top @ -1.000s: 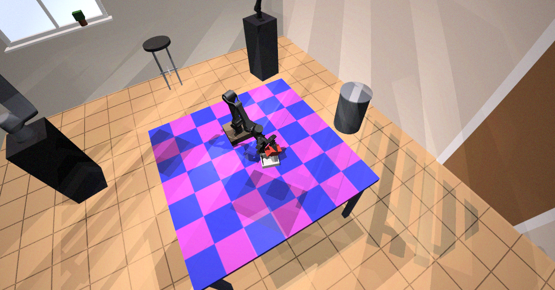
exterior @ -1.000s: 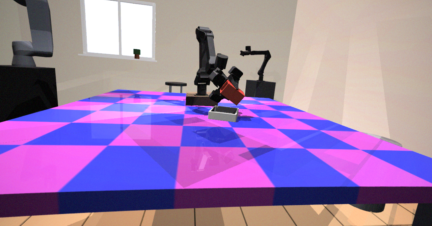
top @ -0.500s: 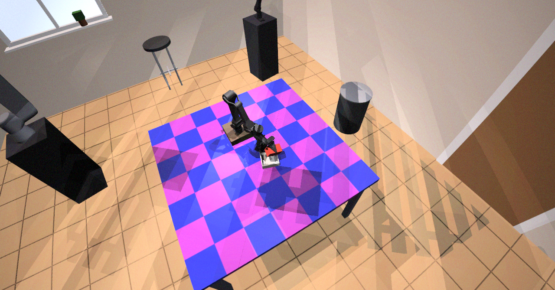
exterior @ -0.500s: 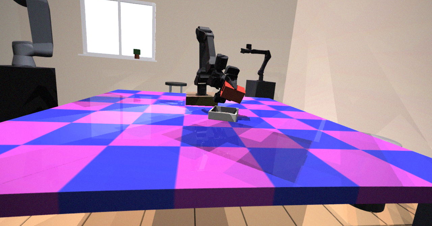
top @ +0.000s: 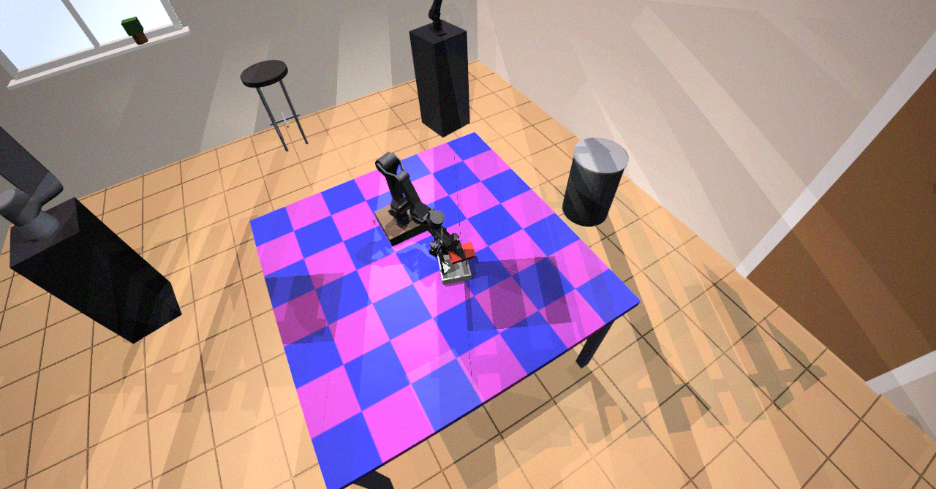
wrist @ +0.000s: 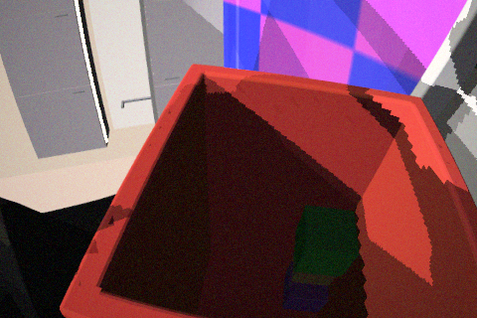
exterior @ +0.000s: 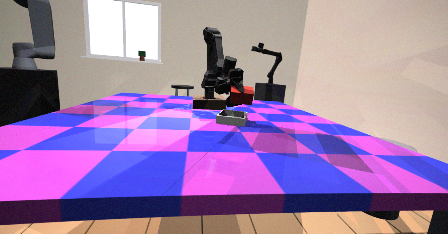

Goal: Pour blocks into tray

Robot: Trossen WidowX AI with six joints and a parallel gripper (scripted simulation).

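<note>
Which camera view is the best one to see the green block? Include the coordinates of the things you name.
The wrist view: it looks into the red cup (top: 462, 252) (exterior: 242, 95) (wrist: 288, 124), where the green block (wrist: 325, 240) lies. The top and exterior views show the cup, but not the block.
</note>
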